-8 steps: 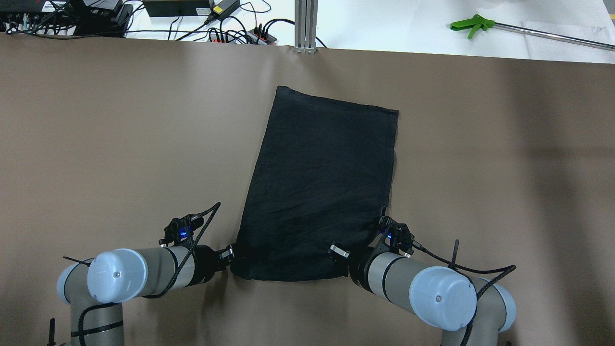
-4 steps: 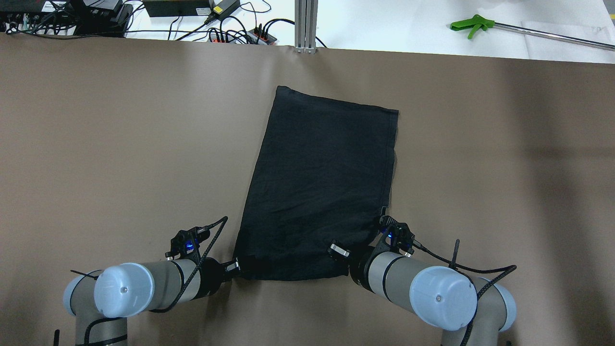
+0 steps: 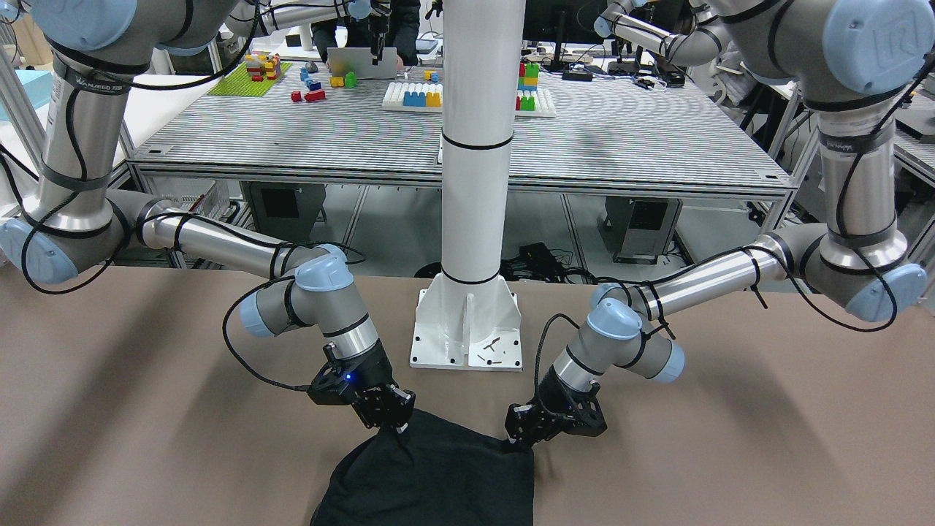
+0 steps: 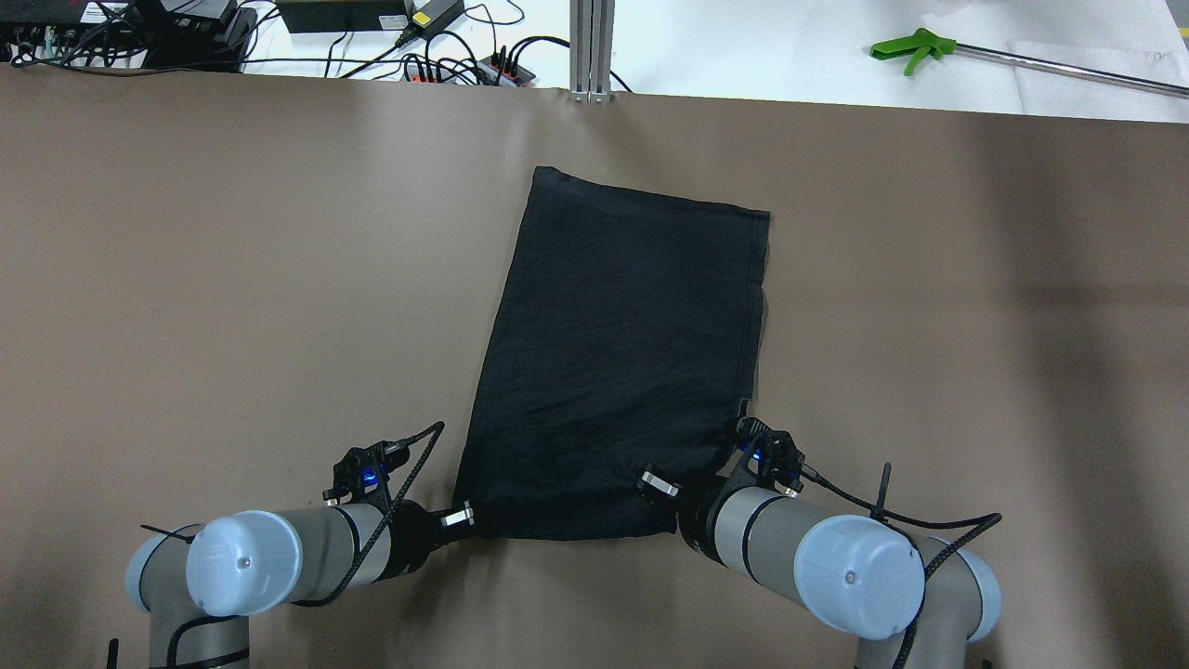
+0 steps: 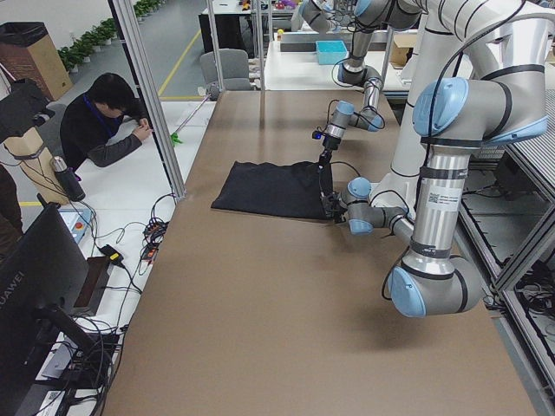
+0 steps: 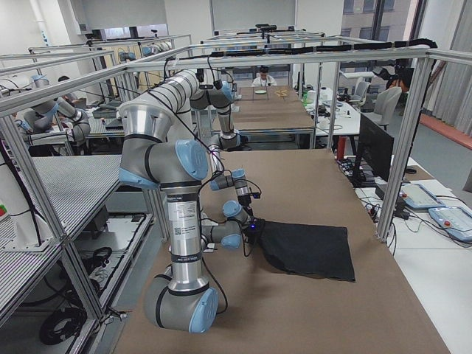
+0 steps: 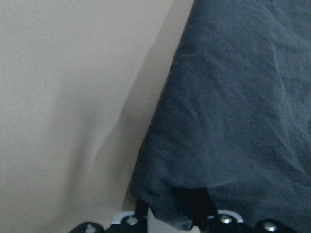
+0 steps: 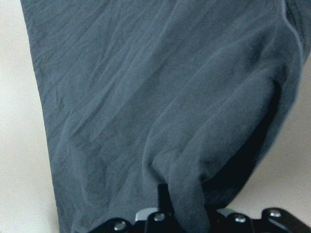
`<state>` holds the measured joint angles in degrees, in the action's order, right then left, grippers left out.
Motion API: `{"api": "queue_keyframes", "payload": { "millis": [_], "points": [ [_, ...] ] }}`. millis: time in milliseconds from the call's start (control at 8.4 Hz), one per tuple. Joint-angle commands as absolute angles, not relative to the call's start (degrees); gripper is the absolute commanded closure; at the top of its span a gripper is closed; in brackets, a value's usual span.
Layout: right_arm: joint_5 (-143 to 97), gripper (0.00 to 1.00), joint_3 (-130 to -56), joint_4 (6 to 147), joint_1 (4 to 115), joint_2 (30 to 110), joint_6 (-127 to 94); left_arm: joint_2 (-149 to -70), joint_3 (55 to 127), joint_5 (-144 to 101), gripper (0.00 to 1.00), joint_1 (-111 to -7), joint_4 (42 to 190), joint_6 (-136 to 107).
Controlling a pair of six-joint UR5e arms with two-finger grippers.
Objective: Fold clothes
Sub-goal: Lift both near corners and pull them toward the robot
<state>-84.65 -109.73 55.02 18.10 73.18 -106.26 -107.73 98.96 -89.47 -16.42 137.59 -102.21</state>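
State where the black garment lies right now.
In the overhead view the black garment lies flat at the centre of the table, its near right corner pinched by the right gripper and the left gripper closing on its near left corner.

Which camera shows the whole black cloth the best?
The overhead exterior view: the black cloth lies almost wholly in sight. The front-facing view cuts most of it off, the side views show it small, and the wrist views see only close-up folds.

so the clothes (image 4: pixel 622 353) look like soft matte black cloth, lightly creased with stitched hems, the surface (image 4: pixel 232 279) has a smooth matte brown covering, and the arms (image 4: pixel 752 539) are satin grey metal tubes with glossy pale-blue plastic caps (image 4: pixel 850 576) on the joints
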Motion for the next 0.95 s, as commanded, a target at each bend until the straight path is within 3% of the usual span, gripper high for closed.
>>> {"api": "queue_keyframes", "payload": {
  "millis": [0,595,833],
  "points": [
    [-84.64,1.00,-109.78,55.02,18.11,73.39,-106.26,-107.49,99.40,-90.00,1.00,-18.89,137.81,-101.17],
    [-85.16,1.00,-111.26,54.41,17.49,74.87,-106.26,-109.07,103.35,-90.00,1.00,-18.90,137.64,-100.02],
    [-85.34,1.00,-116.68,54.32,14.18,79.51,-106.26,-106.63,110.26,-90.26,1.00,-18.37,137.55,-99.76]
  ]
}}
